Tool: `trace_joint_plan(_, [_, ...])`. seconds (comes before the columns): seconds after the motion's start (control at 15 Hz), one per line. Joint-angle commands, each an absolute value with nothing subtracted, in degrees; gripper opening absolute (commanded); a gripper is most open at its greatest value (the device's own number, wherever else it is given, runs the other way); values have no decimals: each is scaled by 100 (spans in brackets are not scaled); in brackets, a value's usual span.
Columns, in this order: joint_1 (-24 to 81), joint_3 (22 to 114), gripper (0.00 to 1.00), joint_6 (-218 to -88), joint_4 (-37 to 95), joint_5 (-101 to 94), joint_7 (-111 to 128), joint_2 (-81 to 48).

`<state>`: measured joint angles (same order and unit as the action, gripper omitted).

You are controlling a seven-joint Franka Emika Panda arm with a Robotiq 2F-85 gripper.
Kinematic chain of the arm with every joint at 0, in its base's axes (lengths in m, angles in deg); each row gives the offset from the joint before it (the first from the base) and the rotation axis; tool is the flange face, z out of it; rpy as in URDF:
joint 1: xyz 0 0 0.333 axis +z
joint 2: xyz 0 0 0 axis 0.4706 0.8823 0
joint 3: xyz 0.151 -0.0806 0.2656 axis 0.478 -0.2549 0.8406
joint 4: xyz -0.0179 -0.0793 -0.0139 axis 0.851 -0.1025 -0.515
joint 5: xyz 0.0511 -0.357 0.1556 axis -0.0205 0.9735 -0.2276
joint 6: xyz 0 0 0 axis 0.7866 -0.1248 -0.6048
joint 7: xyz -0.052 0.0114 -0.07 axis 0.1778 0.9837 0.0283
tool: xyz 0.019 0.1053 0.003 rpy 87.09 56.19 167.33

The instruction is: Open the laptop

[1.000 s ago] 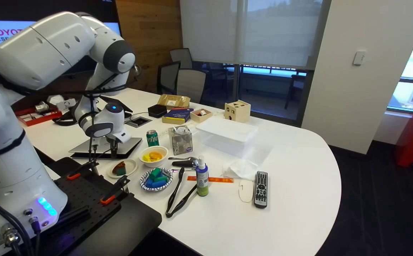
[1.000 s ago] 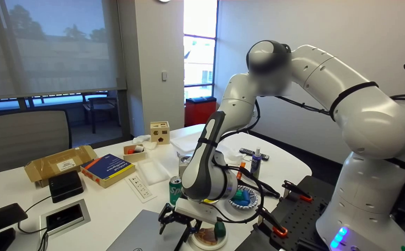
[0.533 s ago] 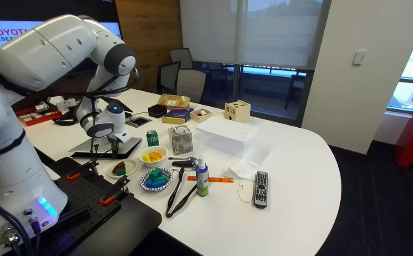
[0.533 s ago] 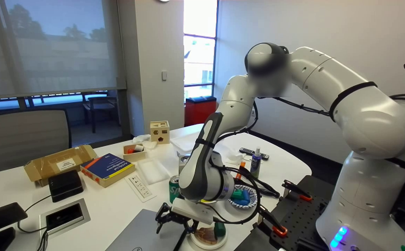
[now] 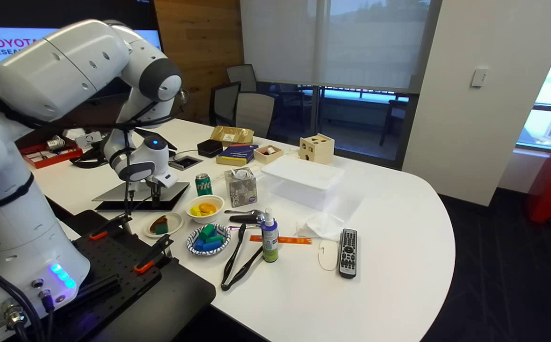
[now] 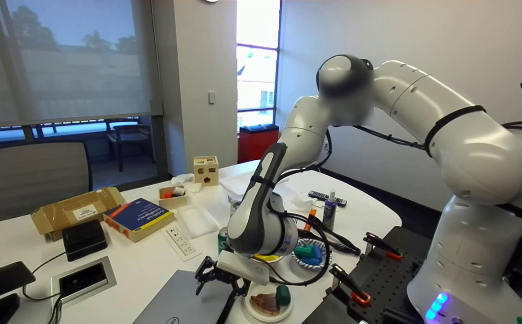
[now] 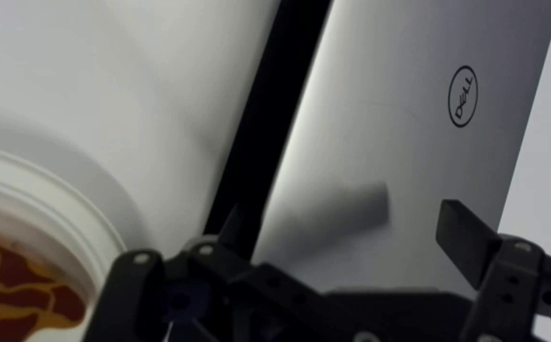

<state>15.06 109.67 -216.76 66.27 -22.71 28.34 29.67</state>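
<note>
The silver-grey laptop (image 5: 116, 194) lies on the white table near the robot; it also shows in an exterior view (image 6: 184, 297). In the wrist view its lid (image 7: 398, 118) with a DELL logo fills the right half, and a wide black band runs along the lid's near edge. The lid looks slightly raised, with a dark gap under it. My gripper (image 7: 341, 230) is open over that edge, also seen in both exterior views (image 5: 155, 197) (image 6: 221, 288). One finger is at the black band, the other over the lid. I cannot tell whether a finger is under the lid.
A plate (image 7: 85, 209) with food lies close beside the laptop's near edge. A white bowl (image 5: 206, 219), a green can (image 5: 203, 184) and a tissue box (image 5: 241, 187) stand near it. Black clamps with orange tips (image 5: 152, 256) stand on the robot's mounting board.
My gripper has moved slightly, toward the laptop's middle. The dark band under the lid's front edge looks a little wider, and the logo has shifted slightly in an exterior view.
</note>
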Motion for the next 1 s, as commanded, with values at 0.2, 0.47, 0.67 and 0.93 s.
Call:
trace_joint_plan(0.2, [1456,11172,100,-21667,6284,-1969,2876,2667])
trace_joint_plan(0.47, [1409,11250,100,-21668,6144,-1819,2840,2616])
trace_joint_plan(0.67, [1390,11318,100,-21669,6060,-1705,2821,2572])
trace_joint_plan(0.93, [1360,11466,100,-21669,5974,-1544,2710,2501])
